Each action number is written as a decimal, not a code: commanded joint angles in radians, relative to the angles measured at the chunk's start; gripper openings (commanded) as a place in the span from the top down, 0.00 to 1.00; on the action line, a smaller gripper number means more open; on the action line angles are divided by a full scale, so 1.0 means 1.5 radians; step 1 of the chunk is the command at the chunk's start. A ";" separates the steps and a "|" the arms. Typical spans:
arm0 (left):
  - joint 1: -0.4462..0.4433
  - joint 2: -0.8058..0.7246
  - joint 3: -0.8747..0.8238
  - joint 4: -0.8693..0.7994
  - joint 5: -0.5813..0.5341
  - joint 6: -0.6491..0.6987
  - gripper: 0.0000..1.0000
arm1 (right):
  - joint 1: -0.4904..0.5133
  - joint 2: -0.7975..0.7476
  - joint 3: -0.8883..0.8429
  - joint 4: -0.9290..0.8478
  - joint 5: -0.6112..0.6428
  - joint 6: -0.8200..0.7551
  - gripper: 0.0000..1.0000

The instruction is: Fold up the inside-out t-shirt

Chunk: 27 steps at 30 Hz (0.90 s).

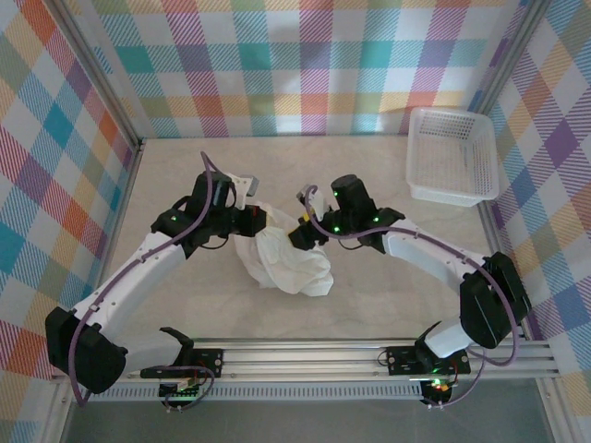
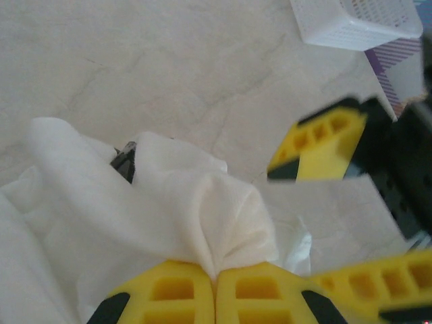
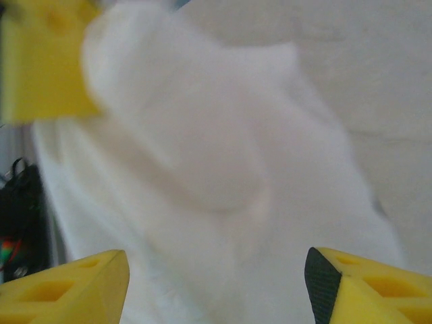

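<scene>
Inside-out t-shirt (image 1: 286, 263) lies bunched at the middle of the tabletop (image 1: 388, 305). We see the left end effector (image 2: 214, 273) pinching it and the right end effector (image 3: 216, 270) open. We judge folding not yet begun.

No text, label, brand, number or sign can be read anywhere: the inside-out t-shirt (image 1: 286, 263), the mesh basket (image 1: 452, 157) and the checked walls (image 1: 305, 65) carry nothing legible.
</scene>
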 commanded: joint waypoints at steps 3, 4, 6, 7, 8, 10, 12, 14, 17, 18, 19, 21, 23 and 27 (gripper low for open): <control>-0.004 -0.016 0.003 0.008 0.032 0.020 1.00 | 0.000 0.051 0.073 0.070 0.001 -0.017 0.29; -0.004 -0.015 0.005 0.005 0.030 0.020 1.00 | 0.001 0.062 0.077 0.082 -0.032 -0.031 0.28; -0.004 -0.013 0.010 0.004 0.028 0.020 1.00 | 0.009 0.074 0.075 0.100 -0.065 -0.075 0.26; -0.005 -0.011 0.013 0.004 0.029 0.020 1.00 | 0.012 0.079 0.075 0.100 -0.074 -0.094 0.25; -0.004 -0.011 0.013 0.004 0.028 0.020 1.00 | 0.014 0.084 0.076 0.098 -0.074 -0.105 0.24; -0.005 -0.013 0.014 0.008 0.031 0.018 1.00 | 0.015 0.094 0.081 0.086 -0.066 -0.113 0.26; -0.004 -0.013 0.014 0.011 0.029 0.016 1.00 | 0.020 0.100 0.085 0.071 -0.072 -0.137 0.28; -0.005 -0.011 0.014 0.011 0.027 0.017 1.00 | 0.025 0.101 0.079 0.068 -0.076 -0.163 0.28; -0.004 -0.010 0.014 0.017 0.032 0.014 1.00 | 0.027 0.111 0.082 0.058 -0.056 -0.173 0.29; -0.004 -0.011 0.014 0.020 0.033 0.012 1.00 | 0.029 0.117 0.086 0.055 -0.047 -0.176 0.34; -0.005 -0.012 0.014 0.021 0.034 0.011 1.00 | 0.029 0.122 0.088 0.057 -0.034 -0.171 0.43; -0.005 -0.016 0.014 0.021 0.027 0.010 1.00 | 0.027 0.122 0.085 0.078 -0.015 -0.142 0.69; -0.005 -0.025 0.011 0.011 -0.016 0.009 1.00 | 0.019 0.107 0.077 0.103 -0.029 -0.100 0.87; 0.021 -0.018 0.018 -0.044 -0.146 0.002 1.00 | -0.045 0.036 0.059 0.167 -0.145 0.094 1.00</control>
